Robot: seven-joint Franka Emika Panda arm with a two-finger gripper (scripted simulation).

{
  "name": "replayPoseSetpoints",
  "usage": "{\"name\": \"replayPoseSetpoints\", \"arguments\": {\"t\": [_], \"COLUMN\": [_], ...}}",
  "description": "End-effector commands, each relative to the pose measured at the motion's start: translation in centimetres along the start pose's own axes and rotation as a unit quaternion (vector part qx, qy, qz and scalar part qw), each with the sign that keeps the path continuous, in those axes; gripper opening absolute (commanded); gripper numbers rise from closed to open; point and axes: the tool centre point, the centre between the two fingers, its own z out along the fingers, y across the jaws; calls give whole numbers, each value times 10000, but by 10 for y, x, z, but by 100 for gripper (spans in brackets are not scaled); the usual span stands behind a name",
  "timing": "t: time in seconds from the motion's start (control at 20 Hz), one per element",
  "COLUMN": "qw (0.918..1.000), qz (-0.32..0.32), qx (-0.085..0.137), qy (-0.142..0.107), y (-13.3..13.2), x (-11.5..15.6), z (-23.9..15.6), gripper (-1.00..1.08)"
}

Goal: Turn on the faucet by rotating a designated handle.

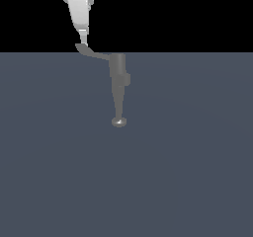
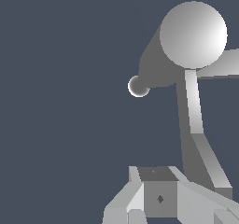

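A flat slate-blue floor (image 1: 188, 181) carries only the faucet (image 1: 118, 83), which stands just below and beside the gripper (image 1: 83, 42).

The faucet (image 1: 119, 83) and its handle (image 1: 91, 53) are matte grey; the claw (image 1: 83, 42) is white.

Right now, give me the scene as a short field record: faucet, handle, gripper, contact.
faucet: grey, on the flat grey surface, spout ending in a rounded tip
handle: thin lever branching from the body's top toward the exterior view's left
gripper: above, fingertips at the handle's paddle end
jaw state: cannot tell
contact: fingertips look to be touching the handle's tip; no grasp can be confirmed
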Motion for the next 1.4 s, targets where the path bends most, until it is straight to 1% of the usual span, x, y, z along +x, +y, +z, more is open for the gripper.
{"name": "replayPoseSetpoints", "arguments": {"t": [0.0, 0.4, 1.35], "qw": [10000, 9999, 9999], "qz": [90, 131, 133], "qx": [3, 0, 1], "qy": [-6, -10, -9], "y": [-3, -5, 47], "x": [-1, -2, -2], "z": [4, 7, 7], "gripper": [-100, -100, -100]}}
